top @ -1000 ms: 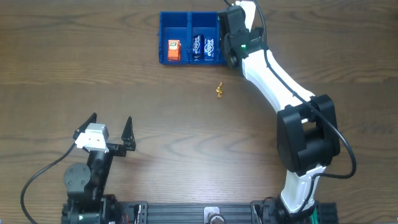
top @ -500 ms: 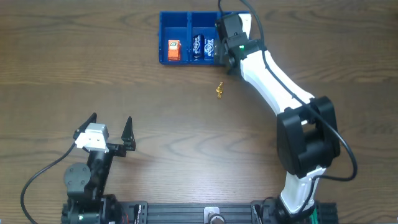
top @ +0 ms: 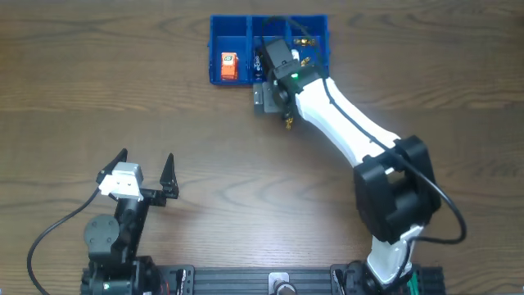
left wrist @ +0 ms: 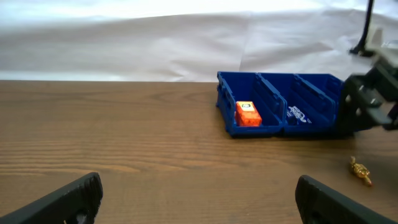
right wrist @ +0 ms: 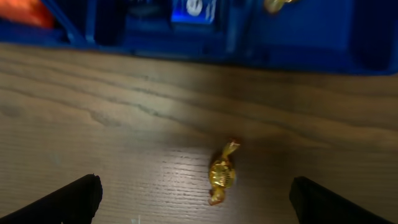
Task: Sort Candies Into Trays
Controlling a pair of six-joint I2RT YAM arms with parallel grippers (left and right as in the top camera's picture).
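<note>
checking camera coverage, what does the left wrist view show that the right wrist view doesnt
Left wrist view, not right: the white backdrop behind the table and the open left gripper. Right wrist view, not left: a second gold candy lying in the blue tray. Both: that tray, the orange candy in it, and the loose gold candy on the table.

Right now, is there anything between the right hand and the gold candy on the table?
Nothing visible. The gold candy lies alone on the bare table, in the gap ahead of the open right hand. The blue tray stands beyond the candy, not in the way.
</note>
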